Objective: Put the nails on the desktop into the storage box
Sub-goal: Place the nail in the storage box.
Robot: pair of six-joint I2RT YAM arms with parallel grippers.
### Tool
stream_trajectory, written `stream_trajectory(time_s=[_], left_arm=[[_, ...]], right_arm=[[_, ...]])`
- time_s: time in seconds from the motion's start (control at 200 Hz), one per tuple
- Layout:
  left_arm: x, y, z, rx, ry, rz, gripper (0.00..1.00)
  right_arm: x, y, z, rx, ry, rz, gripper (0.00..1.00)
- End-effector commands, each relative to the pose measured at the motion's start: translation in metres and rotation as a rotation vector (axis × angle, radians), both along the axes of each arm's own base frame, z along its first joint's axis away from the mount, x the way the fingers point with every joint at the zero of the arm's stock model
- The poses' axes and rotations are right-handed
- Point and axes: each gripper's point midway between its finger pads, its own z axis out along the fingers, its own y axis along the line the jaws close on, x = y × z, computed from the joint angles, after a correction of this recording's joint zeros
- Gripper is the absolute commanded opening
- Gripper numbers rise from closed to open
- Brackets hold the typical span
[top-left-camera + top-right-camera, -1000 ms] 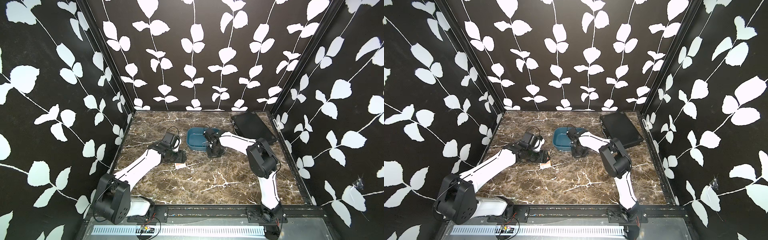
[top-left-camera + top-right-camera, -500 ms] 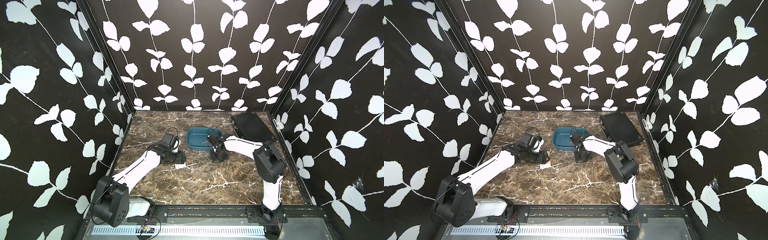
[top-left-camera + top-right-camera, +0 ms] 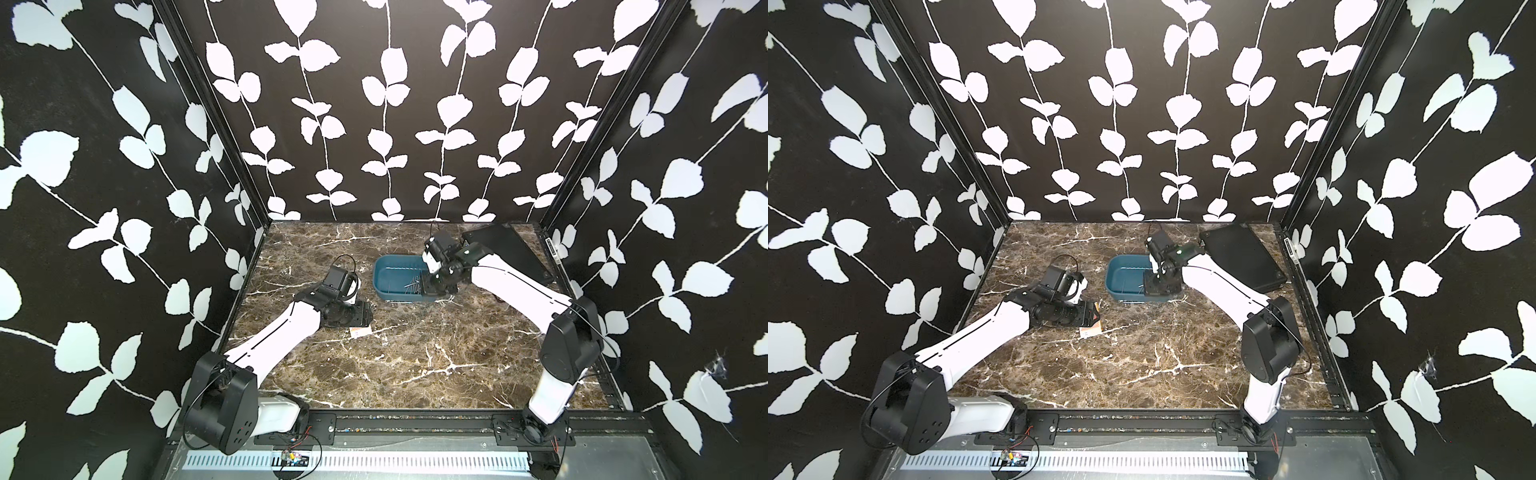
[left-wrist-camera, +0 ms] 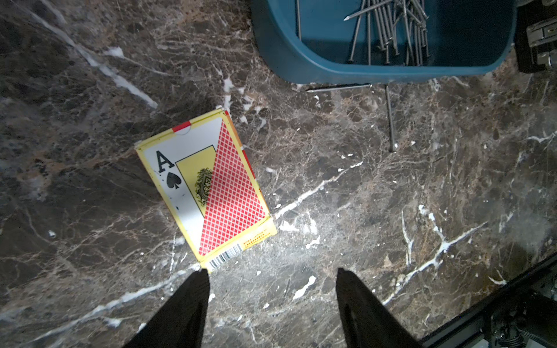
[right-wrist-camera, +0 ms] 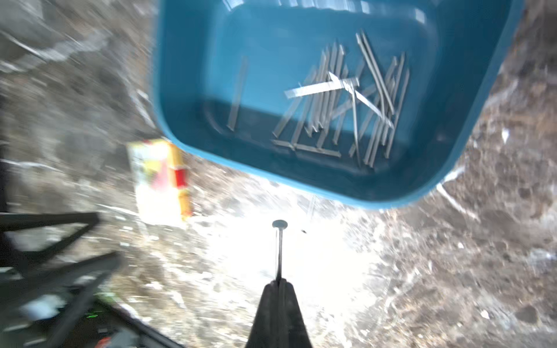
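I'm working in a robot test booth, a lab cell by the look of it. Three walls [image 3: 374,104] papered black with white leaves box in a brown marble-look bench [image 3: 415,361], and black metal posts [image 3: 220,124] run up the back corners. The left arm [image 3: 282,332] and right arm [image 3: 515,286], white with black joints, are bolted to a black rail [image 3: 395,432] along the front edge. In front of that rail I see a slotted white cable duct [image 3: 415,461] and a small bare circuit board [image 3: 291,458] with loose red and black wires. On the bench sit a blue tub [image 3: 399,296], a flat black case [image 3: 503,245] and a card box [image 4: 208,186].
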Motion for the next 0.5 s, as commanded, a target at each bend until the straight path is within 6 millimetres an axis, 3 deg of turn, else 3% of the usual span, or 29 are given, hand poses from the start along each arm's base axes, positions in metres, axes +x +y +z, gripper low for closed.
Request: stream_trajectory(time_s=[0.0,0.1,0.255,0.495], left_arm=[[-0.001,0.004,0.004,-0.004,-0.024,0.019,0.69],[0.000,0.004,0.006,-0.006,-0.026,0.019,0.69],[-0.001,0.003,0.005,-0.010,-0.016,0.016,0.69],[0.001,0.002,0.005,-0.005,-0.006,0.015,0.69]], right_arm=[[0.026,0.007,0.006,0.059,0.018,-0.044,0.00],[0.054,0.008,-0.001,0.065,0.014,-0.073,0.00],[0.090,0.004,-0.032,0.038,0.049,-0.109,0.00],[0.113,-0.001,-0.078,-0.020,0.104,-0.119,0.00]])
